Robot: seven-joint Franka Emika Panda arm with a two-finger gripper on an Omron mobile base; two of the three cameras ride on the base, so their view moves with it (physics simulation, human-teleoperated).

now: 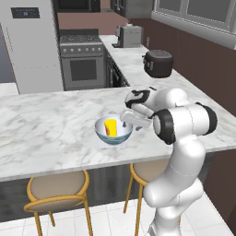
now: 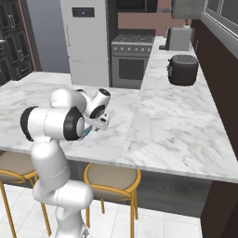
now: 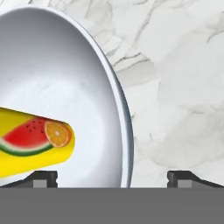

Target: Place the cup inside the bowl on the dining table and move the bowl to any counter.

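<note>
In the left base view the white arm rises from the lower right, folds at its dark-jointed elbow and reaches left and down over the dining table (image 1: 55,124), so that the gripper (image 1: 125,123) hangs at the right rim of the bowl (image 1: 113,132). The cup (image 1: 111,126) lies inside the bowl, just left of the gripper, tilted with its yellow side up. Two stools (image 1: 57,190) stand under the table edge below the gripper. In the right base view the arm bends forward from the lower left, its wrist turned down, and the gripper (image 2: 94,124) is mostly in view just right of the forearm; a sliver of the bowl (image 2: 86,132) shows beside it, and the counter (image 2: 176,116) stretches away to the right. In the hand view the two fingertips (image 3: 43,178) stand wide apart and grasp nothing, straddling the bowl's rim (image 3: 124,127); the cup (image 3: 33,144) lies on its side on the white interior, left of the gripper (image 3: 111,180), its watermelon and orange picture facing up, with bare marble to the right.
</note>
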